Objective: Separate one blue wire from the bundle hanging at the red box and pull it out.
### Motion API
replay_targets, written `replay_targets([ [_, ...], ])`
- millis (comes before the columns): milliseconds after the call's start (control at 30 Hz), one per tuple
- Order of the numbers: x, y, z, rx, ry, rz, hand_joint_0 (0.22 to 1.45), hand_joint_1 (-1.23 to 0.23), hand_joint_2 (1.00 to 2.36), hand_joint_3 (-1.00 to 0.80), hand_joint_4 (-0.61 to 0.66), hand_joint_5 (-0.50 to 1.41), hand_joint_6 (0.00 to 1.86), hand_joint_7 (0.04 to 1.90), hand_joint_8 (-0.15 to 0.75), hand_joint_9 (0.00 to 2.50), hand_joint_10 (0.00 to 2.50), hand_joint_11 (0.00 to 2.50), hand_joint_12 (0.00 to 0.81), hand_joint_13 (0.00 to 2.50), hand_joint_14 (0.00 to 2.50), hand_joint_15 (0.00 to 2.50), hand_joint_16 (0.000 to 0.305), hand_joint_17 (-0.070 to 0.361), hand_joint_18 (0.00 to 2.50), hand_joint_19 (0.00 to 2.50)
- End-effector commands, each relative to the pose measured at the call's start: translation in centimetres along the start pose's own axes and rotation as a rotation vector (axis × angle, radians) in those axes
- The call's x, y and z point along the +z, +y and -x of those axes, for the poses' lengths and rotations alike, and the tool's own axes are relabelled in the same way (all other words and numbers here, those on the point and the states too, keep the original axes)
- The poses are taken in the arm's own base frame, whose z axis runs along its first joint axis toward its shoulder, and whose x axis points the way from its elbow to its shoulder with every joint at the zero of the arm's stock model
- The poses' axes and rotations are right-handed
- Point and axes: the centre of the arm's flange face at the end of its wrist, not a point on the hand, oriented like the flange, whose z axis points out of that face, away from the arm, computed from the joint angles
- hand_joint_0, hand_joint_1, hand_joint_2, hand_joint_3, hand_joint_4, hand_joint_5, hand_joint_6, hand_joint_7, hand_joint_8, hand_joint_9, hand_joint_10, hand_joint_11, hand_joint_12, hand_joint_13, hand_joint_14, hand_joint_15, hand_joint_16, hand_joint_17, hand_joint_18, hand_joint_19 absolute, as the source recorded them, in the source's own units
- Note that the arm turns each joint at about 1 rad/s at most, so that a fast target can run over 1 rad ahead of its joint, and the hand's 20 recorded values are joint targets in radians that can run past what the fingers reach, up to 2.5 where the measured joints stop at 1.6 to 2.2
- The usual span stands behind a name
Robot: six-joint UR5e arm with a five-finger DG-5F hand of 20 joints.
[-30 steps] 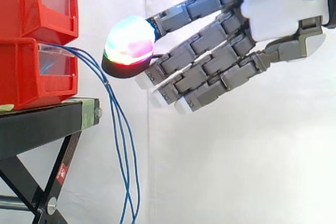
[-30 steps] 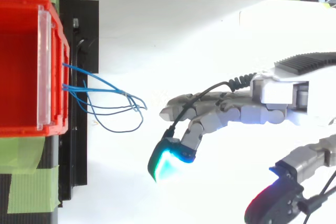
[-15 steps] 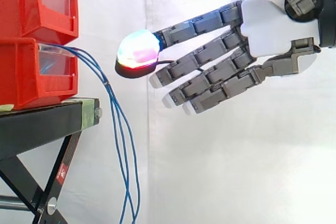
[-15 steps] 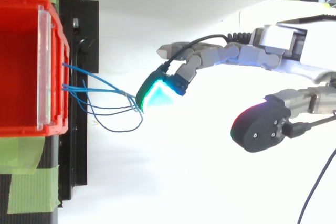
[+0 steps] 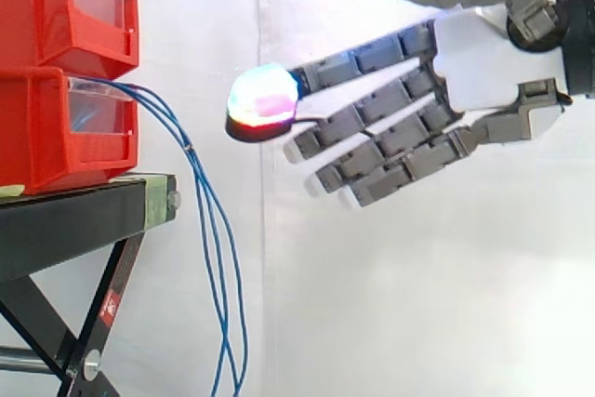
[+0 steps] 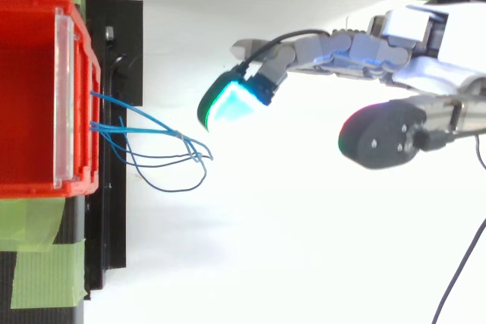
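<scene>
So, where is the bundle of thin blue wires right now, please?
In the side view, the bundle of thin blue wires hangs from the lower red plastic bin at left, down past the black stand, apart from the open hand.

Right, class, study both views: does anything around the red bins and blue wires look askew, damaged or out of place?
Nothing stands out. The blue wires hang in loose loops from the lower red bin past the black stand, none visibly cut. The hand is open, apart from them.

Hand [image 5: 483, 67] outstretched, fingers straight
</scene>
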Motion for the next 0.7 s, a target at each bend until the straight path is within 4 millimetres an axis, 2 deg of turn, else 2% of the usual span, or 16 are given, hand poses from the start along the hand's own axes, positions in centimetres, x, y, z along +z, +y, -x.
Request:
replay_targets([
  [0,-0.8,-2.8,1.0,0.011,-0.064,-0.018,0.35,-0.28,1.00,-0.50,0.03,-0.30,0.50,0.65,0.200,0.00,0.00,0.00,0.418,0.00,0.00,0.17,0.085,0.192,0.00,0.09],
  [133,-0.9,-4.8,1.2,0.096,-0.118,0.083,0.36,-0.28,1.00,-0.50,0.04,-0.30,0.50,0.66,0.204,0.00,0.00,0.00,0.416,0.00,0.00,0.17,0.085,0.191,0.00,0.10],
  [433,-1.0,-5.9,1.5,0.083,-0.166,0.059,0.39,-0.34,1.00,-0.50,0.08,-0.30,0.50,0.70,0.205,0.00,0.00,0.00,0.403,0.00,0.00,0.18,0.081,0.183,0.00,0.10],
  [467,-0.5,-7.2,1.1,0.076,-0.162,0.038,0.39,-0.37,1.00,-0.50,0.09,-0.30,0.50,0.70,0.210,0.00,0.00,0.00,0.397,0.00,0.00,0.17,0.081,0.181,0.00,0.09],
  [667,1.6,-9.9,-0.6,0.092,-0.164,0.070,0.43,-0.49,1.00,-0.50,0.20,-0.29,0.50,0.79,0.237,0.00,0.00,0.00,0.400,0.00,0.00,0.14,0.076,0.171,0.00,0.06],
])
